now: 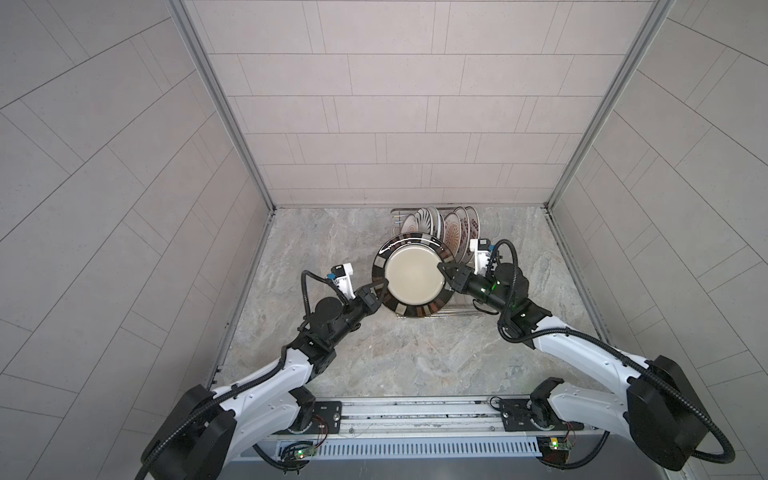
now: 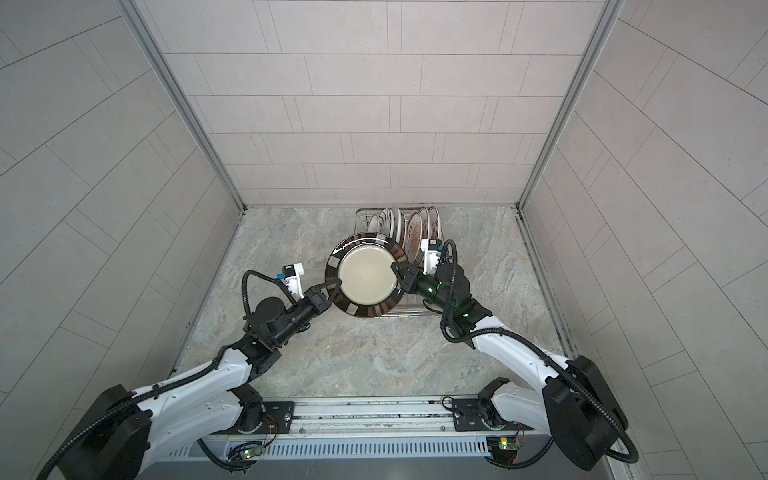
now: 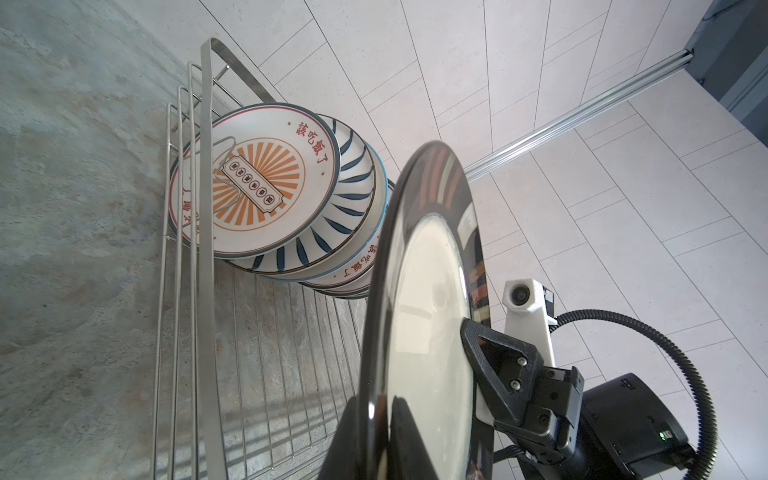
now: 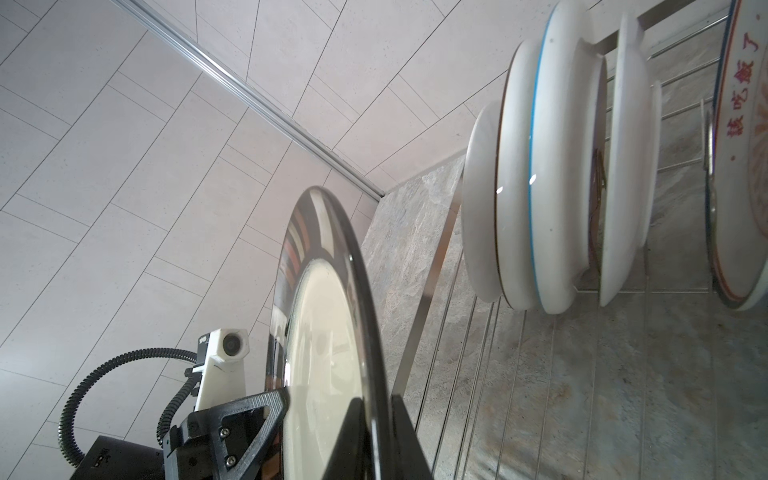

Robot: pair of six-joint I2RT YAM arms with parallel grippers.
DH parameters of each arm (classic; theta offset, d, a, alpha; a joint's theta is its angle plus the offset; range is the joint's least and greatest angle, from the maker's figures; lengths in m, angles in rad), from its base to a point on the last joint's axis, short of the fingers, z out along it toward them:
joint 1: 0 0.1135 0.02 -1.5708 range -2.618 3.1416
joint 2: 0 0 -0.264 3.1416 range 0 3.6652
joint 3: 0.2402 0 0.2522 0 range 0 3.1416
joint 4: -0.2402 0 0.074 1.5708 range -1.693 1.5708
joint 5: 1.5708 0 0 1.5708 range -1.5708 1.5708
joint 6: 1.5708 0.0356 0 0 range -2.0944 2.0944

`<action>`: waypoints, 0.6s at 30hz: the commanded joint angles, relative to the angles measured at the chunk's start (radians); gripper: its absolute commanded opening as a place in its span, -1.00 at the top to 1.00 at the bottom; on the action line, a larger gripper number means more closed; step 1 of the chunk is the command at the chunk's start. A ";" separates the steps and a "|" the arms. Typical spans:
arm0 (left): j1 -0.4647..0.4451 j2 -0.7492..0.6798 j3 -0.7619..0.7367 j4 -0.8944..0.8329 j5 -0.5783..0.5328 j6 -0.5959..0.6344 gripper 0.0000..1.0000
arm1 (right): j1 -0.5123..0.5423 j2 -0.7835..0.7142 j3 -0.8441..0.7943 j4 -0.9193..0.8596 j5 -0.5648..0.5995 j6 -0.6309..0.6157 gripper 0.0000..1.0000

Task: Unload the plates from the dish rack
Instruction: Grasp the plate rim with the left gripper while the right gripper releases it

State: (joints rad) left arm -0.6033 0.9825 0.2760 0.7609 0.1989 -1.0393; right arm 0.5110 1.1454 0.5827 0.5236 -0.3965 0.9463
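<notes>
Item 1, left gripper (image 1: 92, 286): I read the jaws as closed on the left rim of the brown-rimmed plate (image 1: 411, 276).
Item 2, right gripper (image 1: 442, 268): clamped on the opposite rim. The plate is held face-up above the near, vacant end of the dish rack (image 1: 453, 314).
Item 3, remaining plates (image 1: 440, 226): several, upright at the far end. None lie on the table (image 1: 374, 357). Unloading has barely begun, I judge.

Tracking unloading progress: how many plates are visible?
8. One dark-rimmed plate is held by the left end effector and right end effector over the dish rack; about seven plates stand packed at its far end, some possibly hidden.
</notes>
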 commanded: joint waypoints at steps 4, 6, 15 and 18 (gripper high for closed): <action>-0.012 -0.039 -0.005 0.071 0.040 0.022 1.00 | 0.023 -0.032 0.031 0.033 -0.028 -0.035 0.33; -0.013 -0.040 -0.020 0.106 0.036 0.008 1.00 | 0.024 -0.026 0.031 0.032 -0.033 -0.039 0.19; -0.011 -0.068 -0.011 0.071 0.018 -0.012 1.00 | 0.026 -0.025 0.031 -0.015 -0.034 -0.065 -0.39; -0.006 -0.073 -0.010 0.070 0.010 -0.028 1.00 | 0.026 -0.040 0.031 -0.047 -0.018 -0.082 -0.60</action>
State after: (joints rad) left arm -0.6090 0.9504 0.2501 0.7170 0.2111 -1.0401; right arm 0.5308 1.1423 0.5831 0.4690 -0.4145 0.8856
